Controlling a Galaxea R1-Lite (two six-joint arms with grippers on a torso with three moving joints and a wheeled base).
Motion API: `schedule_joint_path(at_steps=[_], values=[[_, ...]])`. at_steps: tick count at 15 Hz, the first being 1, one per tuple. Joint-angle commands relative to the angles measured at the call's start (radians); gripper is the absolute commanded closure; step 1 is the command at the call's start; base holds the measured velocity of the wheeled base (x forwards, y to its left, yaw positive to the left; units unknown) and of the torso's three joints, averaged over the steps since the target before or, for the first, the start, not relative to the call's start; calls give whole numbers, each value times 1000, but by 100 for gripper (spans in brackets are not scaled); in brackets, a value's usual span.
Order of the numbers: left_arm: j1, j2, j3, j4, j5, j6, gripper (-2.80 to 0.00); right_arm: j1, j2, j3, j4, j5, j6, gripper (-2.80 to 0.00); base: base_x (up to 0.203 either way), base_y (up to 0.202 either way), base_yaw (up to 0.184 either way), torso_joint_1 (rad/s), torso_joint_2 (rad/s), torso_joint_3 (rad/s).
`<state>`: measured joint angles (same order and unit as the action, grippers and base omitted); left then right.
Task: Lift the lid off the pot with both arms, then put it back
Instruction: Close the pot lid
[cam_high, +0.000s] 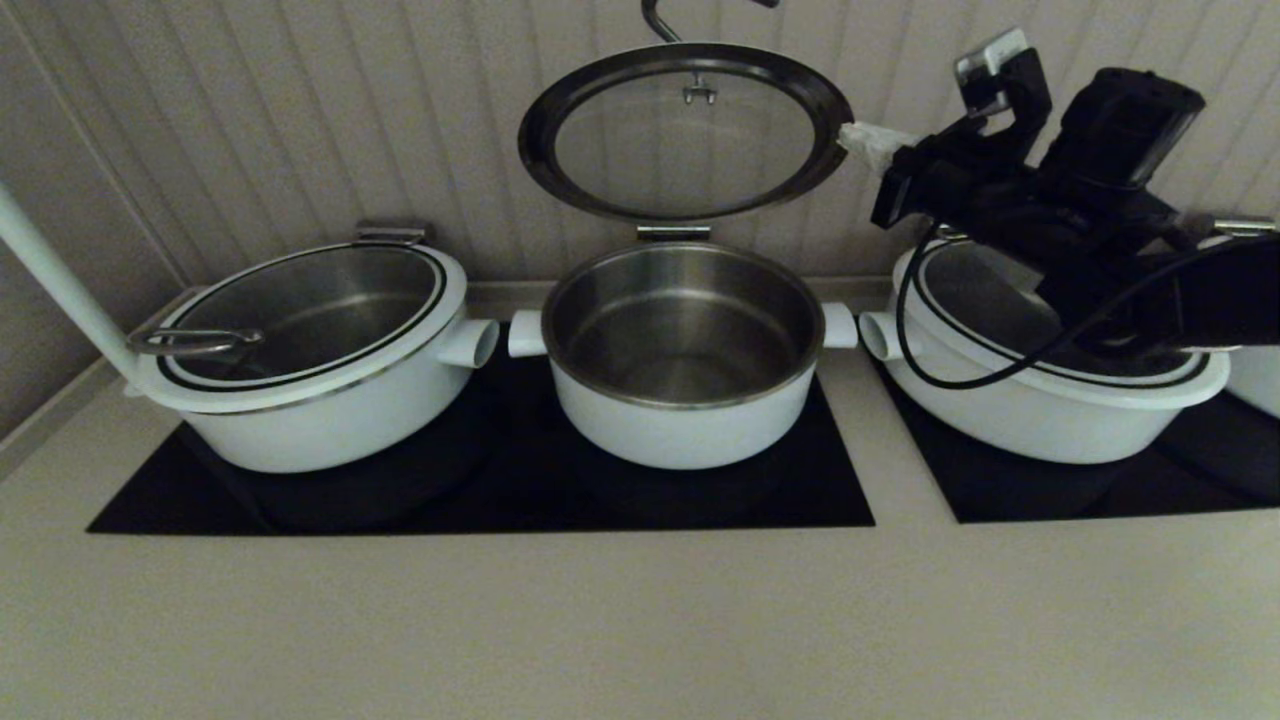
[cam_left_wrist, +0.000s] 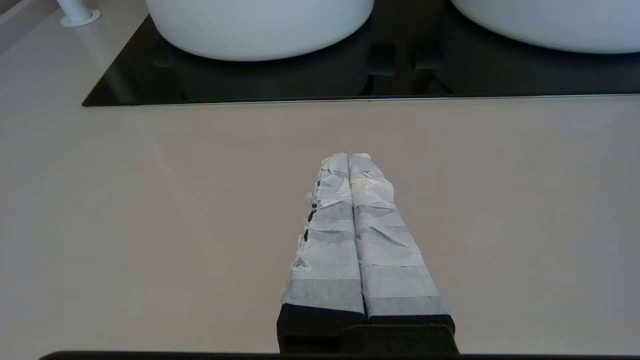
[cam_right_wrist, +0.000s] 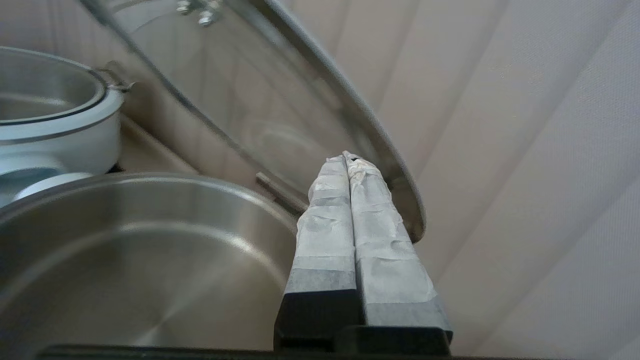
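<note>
Above the middle pot (cam_high: 682, 352), the lid (cam_high: 685, 130) stands tipped up on its edge, with its dark underside facing the robot and its back close to the ribbed wall (cam_high: 300, 120). Its low edge sits just over the steel hinge clip (cam_high: 673, 232) at the back of the pot's rim. The pot is open and its steel inside is bare.

The right gripper (cam_high: 858, 135) reaches in from the right side, high up over the right pot (cam_high: 1040, 350). Its two wrapped fingers (cam_right_wrist: 345, 220) are pressed flat together with no gap, and their tips touch the lid's right edge (cam_right_wrist: 400, 200) from the underside. They push on the lid; they do not pinch it.

The left gripper (cam_left_wrist: 348, 157) hangs low over the bare counter (cam_left_wrist: 150, 225), in front of the black cooktop (cam_left_wrist: 350, 75). Its fingers are squeezed together too, and hold nothing.

The left pot (cam_high: 320, 360) sits just beside the middle pot's left stub handle (cam_high: 525, 333). The right pot sits just beside the other stub handle (cam_high: 840, 325). Wide open counter lies in front of all the pots.
</note>
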<state>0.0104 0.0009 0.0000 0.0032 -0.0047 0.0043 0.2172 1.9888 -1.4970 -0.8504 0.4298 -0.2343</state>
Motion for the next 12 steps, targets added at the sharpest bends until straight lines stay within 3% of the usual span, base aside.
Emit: schedule_joint_path(at_steps=[1, 9, 12], values=[[0, 0, 0, 0, 0, 0, 0, 1, -47, 54, -2, 4, -1, 0, 0, 0, 0, 0, 0, 0], [0, 0, 0, 0, 0, 0, 0, -14, -194, 290, 83, 3, 0, 0, 0, 0, 0, 0, 0, 0], [0, -1, 0, 0, 0, 0, 0, -101, -264, 338, 191, -4, -22, 0, 0, 0, 0, 0, 0, 0]])
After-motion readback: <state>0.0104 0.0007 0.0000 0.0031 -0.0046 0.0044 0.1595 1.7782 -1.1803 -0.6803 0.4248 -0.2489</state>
